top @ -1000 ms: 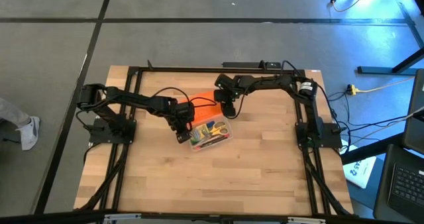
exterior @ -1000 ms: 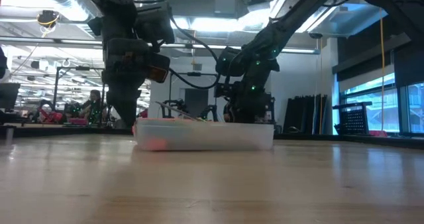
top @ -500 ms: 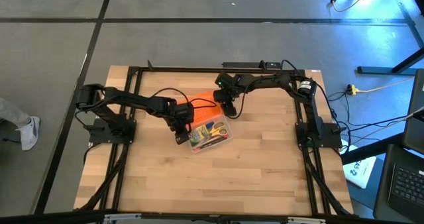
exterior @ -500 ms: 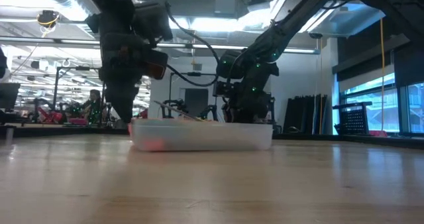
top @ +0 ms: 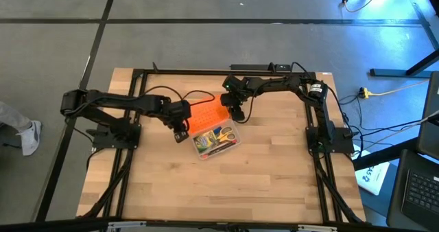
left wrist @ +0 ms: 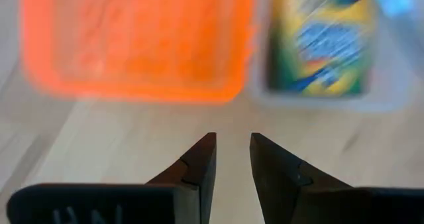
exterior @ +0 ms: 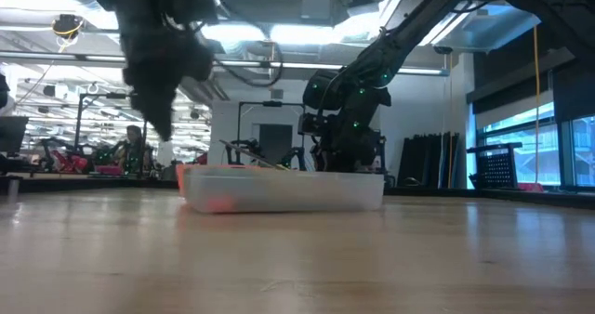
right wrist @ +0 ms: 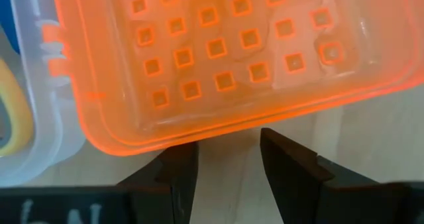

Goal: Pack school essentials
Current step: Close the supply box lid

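Packing looks all but finished: the essentials are seen already inside the clear box (top: 218, 140), which stands open near the middle of the tabletop (top: 274, 184). The orange lid (top: 206, 112) lies flat beside the box, touching or overlapping its far edge. The step in hand is judged to be closing.

Left gripper (top: 180, 131): held just off the box's left end, beside the lid's near corner. Jaws nearly together, a narrow gap between them, nothing pinched (left wrist view). Right gripper (top: 237, 112): at the lid's right edge; jaws spread, the lid rim directly ahead of them, not yet gripped (right wrist view).

Contents noted: green-yellow crayon box (left wrist: 322, 42), printed card, lying flat at the box's left end; yellow-handled scissors (top: 223, 132), a smooth plastic loop. Smaller pieces cannot be told apart.

Materials: the box is frosted, thin-walled plastic with rounded corners. The lid is translucent orange, rectangular, with a raised rim and a grid of small square dimples. The tabletop is pale jointed wood strips.

Next move, as judged: the rim is to be pinched, the lid lifted, carried over the box, squared to its edges and pressed down. Slippage of thin flexible plastic is to be expected.
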Robot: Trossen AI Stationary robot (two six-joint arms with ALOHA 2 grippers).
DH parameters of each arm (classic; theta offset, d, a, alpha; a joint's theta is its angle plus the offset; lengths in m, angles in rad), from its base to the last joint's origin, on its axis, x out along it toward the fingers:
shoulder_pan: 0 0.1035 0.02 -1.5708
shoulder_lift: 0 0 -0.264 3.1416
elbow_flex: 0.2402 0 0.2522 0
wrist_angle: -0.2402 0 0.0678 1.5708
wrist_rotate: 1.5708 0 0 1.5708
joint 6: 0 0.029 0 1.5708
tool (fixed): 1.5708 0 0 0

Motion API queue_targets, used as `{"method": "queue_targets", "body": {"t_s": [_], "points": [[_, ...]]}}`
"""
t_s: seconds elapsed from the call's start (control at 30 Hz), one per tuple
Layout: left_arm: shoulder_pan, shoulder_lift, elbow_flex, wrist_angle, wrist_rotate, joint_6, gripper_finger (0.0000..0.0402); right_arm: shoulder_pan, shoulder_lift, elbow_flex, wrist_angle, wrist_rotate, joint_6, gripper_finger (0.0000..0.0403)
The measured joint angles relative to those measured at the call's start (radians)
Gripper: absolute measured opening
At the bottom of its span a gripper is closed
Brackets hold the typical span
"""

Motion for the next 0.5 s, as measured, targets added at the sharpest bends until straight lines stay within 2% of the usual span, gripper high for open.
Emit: {"method": "queue_targets", "body": {"t_s": [0.1,0.2,0.5], "points": [[0.017,0.000,0.000,-0.077,-0.044,-0.018,0.0086,0.000,0.000,0.000,0.002,0.002,0.000,0.0165],[0.046,0.001,-0.025,-0.067,-0.087,-0.046,0.0086,0.000,0.000,0.000,0.002,0.003,0.000,0.0165],[0.146,0.001,-0.150,0.076,-0.094,-0.074,0.0086,0.000,-0.002,0.000,0.003,0.006,0.000,0.0165]]}}
